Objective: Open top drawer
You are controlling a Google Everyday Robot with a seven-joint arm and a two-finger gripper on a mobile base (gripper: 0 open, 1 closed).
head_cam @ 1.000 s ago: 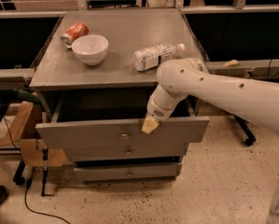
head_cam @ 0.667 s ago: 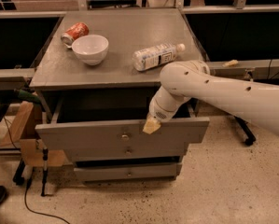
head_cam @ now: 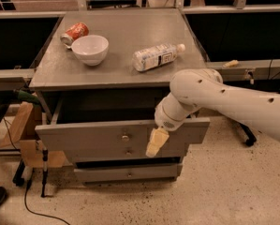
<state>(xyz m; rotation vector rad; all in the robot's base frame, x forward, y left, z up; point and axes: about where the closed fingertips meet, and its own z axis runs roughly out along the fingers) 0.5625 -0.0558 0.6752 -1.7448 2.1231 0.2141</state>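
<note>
The top drawer is a wide grey front with a small brass knob at its middle. It stands pulled out from the grey cabinet, with a dark gap behind it. My gripper hangs from the white arm in front of the drawer front, just right of the knob and apart from it. One pale yellow finger shows, pointing down. The mid-width drawer front and the narrowest one sit below.
On the cabinet top are a white bowl, a tipped orange can and a plastic bottle lying on its side. A wooden frame and cables stand at the left. Black desks flank both sides.
The gripper has shifted slightly to the right and lower along the drawer front. The drawer stays pulled out about as before.
</note>
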